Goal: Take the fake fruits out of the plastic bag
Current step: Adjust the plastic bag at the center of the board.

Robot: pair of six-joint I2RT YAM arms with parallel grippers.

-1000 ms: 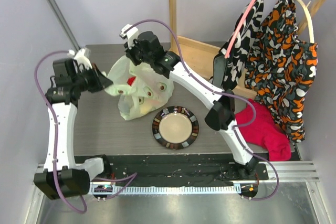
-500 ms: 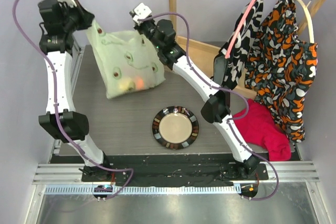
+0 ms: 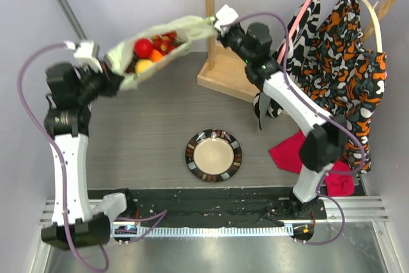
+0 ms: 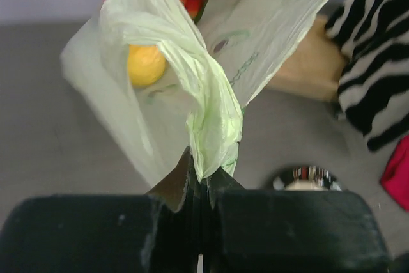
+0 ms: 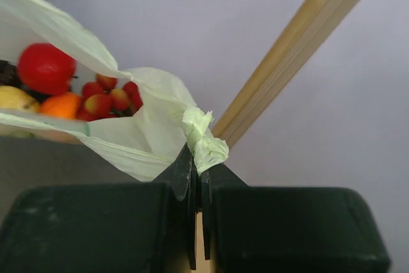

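The pale green plastic bag hangs in the air above the table's far left, stretched between both grippers with its mouth facing the top camera. Inside lie a red apple, an orange, a yellow lemon and small red berries. My left gripper is shut on the bag's left end; the lemon shows through the bag's opening. My right gripper is shut on a bunched corner; the apple, orange and berries show in the open bag.
A round dark-rimmed plate lies on the table at centre front. A wooden rack stands at the back, with patterned garments hanging on the right. A red cloth lies at the right, partly under my right arm.
The bag has gone from hanging down with the fruits at its bottom to stretched sideways, mouth up. My left gripper went up; my right gripper moved right and back.
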